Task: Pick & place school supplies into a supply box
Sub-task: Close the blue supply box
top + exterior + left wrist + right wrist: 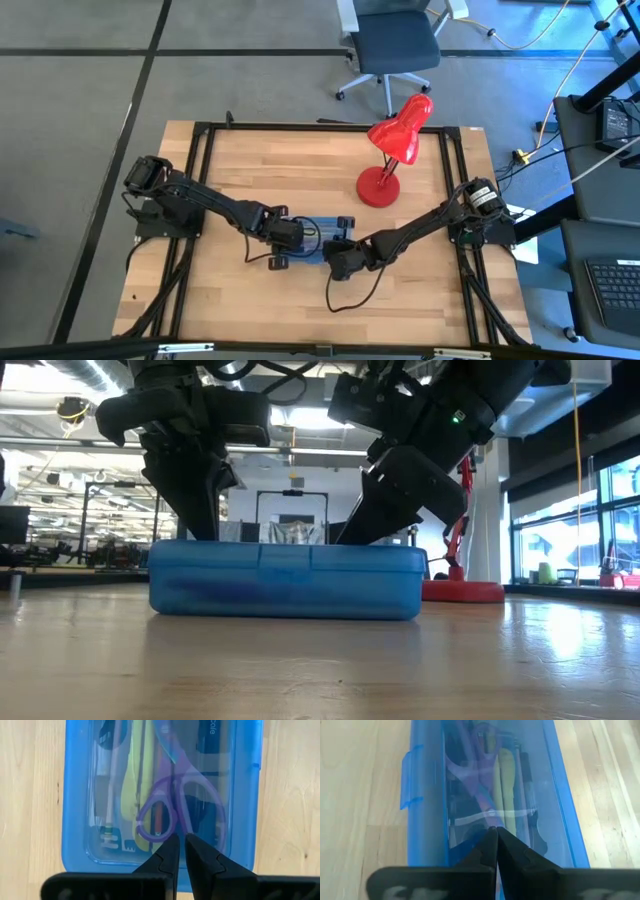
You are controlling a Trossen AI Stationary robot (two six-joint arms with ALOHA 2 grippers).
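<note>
The supply box (285,580), a translucent blue case, lies flat on the wooden table with its lid down. Through the lid I see the school supplies: purple-handled scissors (200,795), a yellow pencil (131,785) and other thin pens. They show again in the right wrist view as scissors (475,775) and pencil (505,785). My left gripper (182,842) is shut and stands over the lid near the box's left end. My right gripper (495,831) is shut over the lid near its right end. From above, the box (320,238) lies between the two gripper heads. My left gripper sets its shut fingertips (172,845) on the lid's top (165,827) near the box's left end, coming steeply from above. The box stays flat on the table. My right gripper rests its shut fingertips (490,842) on the lid's top (492,817) near the right end, slanting down from the right.
A red desk lamp (395,150) stands on the table behind the box to the right; its base (462,590) shows in the low view. Bare wood lies in front of the box and to its left. An office chair (395,45) stands beyond the far edge.
</note>
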